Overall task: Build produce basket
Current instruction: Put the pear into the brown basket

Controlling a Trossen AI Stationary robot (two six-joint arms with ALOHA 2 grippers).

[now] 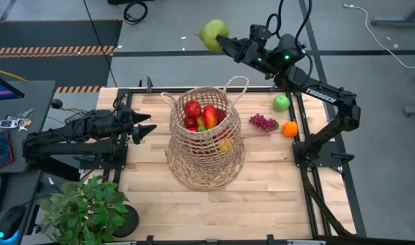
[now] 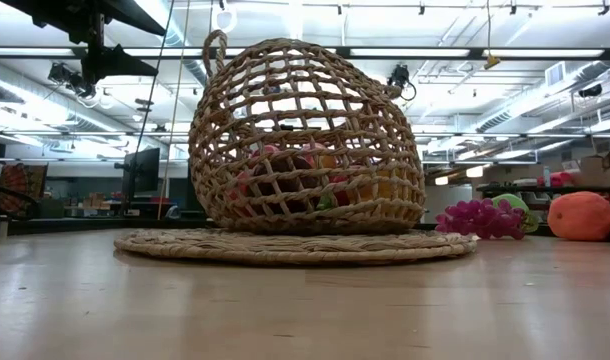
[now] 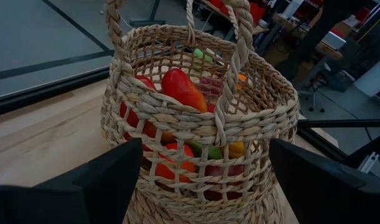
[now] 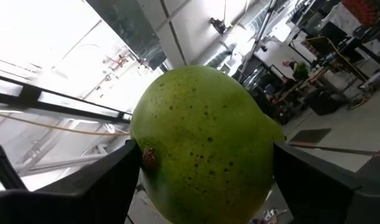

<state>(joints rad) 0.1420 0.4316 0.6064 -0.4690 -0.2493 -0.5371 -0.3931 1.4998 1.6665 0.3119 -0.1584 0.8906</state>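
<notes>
The tan wicker basket (image 1: pixel 206 139) stands on its flat base mid-table, with red, orange and yellow produce inside (image 3: pixel 184 90). In the low view the basket (image 2: pixel 305 140) fills the middle. Purple grapes (image 1: pixel 262 122), a green apple (image 1: pixel 281 103) and an orange (image 1: pixel 290 128) lie on the table right of the basket. My right gripper (image 1: pixel 220 39) is high beyond the table's far edge, shut on a green pear (image 1: pixel 213 33). My left gripper (image 1: pixel 147 127) is open, left of the basket, pointing at it. My right gripper pinches the green pear (image 4: pixel 205 146) between its two fingers (image 4: pixel 115 180), one on each side of the fruit. The pear is lifted clear of everything, above and beyond the table's far edge.
A leafy potted plant (image 1: pixel 85 207) stands at the table's near left corner. A desk with keys and a mouse lies left of the table. Bare wood stretches near the table's front edge and right of the basket's base.
</notes>
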